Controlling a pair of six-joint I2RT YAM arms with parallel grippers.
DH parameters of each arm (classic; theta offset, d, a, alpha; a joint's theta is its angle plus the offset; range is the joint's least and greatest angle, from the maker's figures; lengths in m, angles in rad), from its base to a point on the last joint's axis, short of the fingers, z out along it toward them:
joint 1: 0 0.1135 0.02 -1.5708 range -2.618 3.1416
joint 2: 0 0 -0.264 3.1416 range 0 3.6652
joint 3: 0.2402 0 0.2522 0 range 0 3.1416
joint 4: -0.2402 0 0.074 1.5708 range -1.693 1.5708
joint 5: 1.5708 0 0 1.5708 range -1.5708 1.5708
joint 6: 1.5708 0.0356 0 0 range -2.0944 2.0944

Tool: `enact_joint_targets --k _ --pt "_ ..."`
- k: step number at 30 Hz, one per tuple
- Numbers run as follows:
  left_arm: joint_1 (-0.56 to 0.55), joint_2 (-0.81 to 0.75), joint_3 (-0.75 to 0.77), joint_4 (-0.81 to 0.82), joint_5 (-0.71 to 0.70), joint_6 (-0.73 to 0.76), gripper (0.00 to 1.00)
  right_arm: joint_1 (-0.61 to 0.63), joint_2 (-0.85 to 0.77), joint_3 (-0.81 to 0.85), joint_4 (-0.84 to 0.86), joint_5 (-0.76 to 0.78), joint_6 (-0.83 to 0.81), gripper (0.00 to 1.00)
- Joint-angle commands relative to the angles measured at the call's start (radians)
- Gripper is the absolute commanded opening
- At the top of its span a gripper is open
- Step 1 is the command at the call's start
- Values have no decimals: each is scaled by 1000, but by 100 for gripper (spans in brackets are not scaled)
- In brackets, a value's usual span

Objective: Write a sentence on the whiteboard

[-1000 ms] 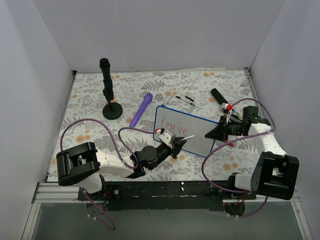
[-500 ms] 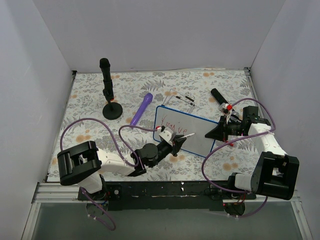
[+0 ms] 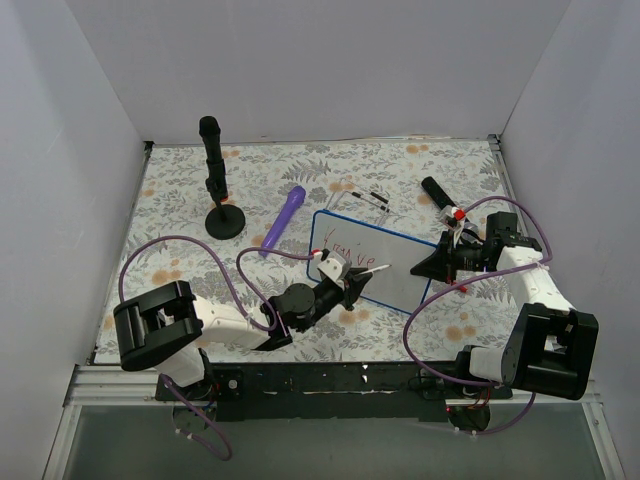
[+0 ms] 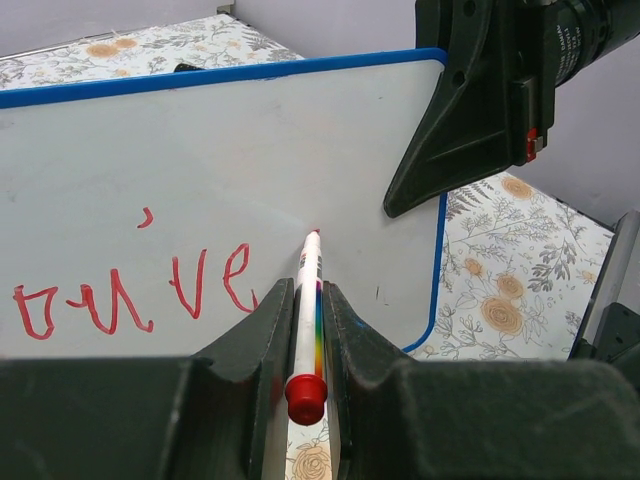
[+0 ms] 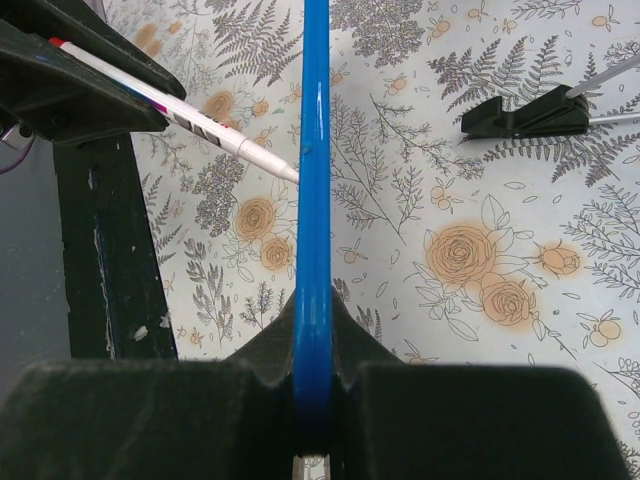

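Note:
The whiteboard stands tilted at centre right, and its blue rim runs edge-on through the right wrist view. My right gripper is shut on that rim at the board's right edge. Red script, the sentence, reads "You've". My left gripper is shut on a white marker with a red end cap. The marker's tip points at the board just right of the last letter. Whether the tip touches the board I cannot tell.
A black stand rises at the back left, with a purple microphone beside it. A black microphone and small black pieces lie behind the board. White walls close in three sides.
My left gripper with the marker has shifted slightly over the board. The right gripper and the board have not moved.

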Motion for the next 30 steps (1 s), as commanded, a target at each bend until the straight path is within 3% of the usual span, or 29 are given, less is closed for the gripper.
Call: enact_joint_targets --k 1,30 --pt "19 -33 6 -30 -19 12 0 1 -21 5 -7 -62 -17 1" --pt "22 -52 -48 -91 -15 -20 0 1 -20 5 -9 -60 -20 1"
